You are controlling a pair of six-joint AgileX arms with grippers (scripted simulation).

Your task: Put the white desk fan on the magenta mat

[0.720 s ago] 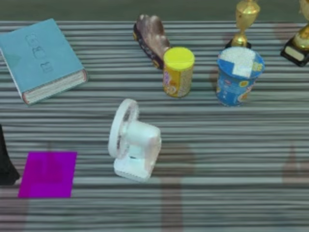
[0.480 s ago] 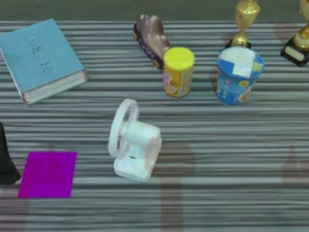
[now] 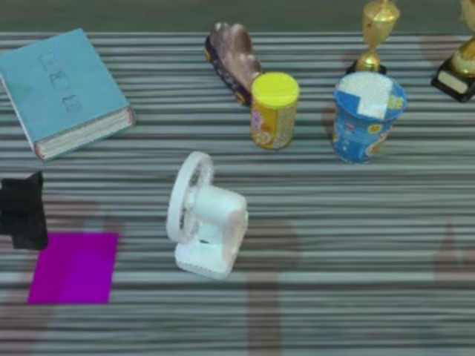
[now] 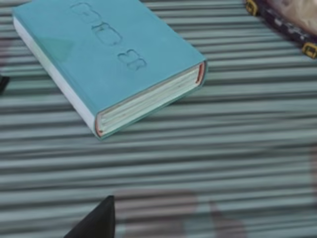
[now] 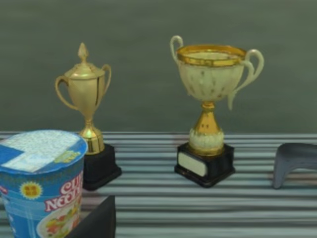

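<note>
The white desk fan (image 3: 205, 219) stands a little left of the table's middle, its round grille facing left. The magenta mat (image 3: 74, 267) lies flat near the front left, apart from the fan. My left gripper (image 3: 24, 209) hovers at the left edge, just beyond the mat's far left corner and well left of the fan. In the left wrist view one dark fingertip (image 4: 97, 222) shows off to the side with nothing held; fan and mat are out of that view. My right gripper is outside the top view; one of its fingertips (image 5: 99, 218) shows beside the noodle cup.
A light blue book (image 3: 63, 89) lies at the back left. A brown shoe (image 3: 231, 58), a yellow can (image 3: 274, 110) and a blue noodle cup (image 3: 368, 116) stand behind the fan. Two trophies (image 3: 380, 33) (image 3: 462, 68) stand at the back right.
My left gripper has come in from the left edge, moving toward the back and right, and now sits by the mat's far left corner. Fan and mat have not moved.
</note>
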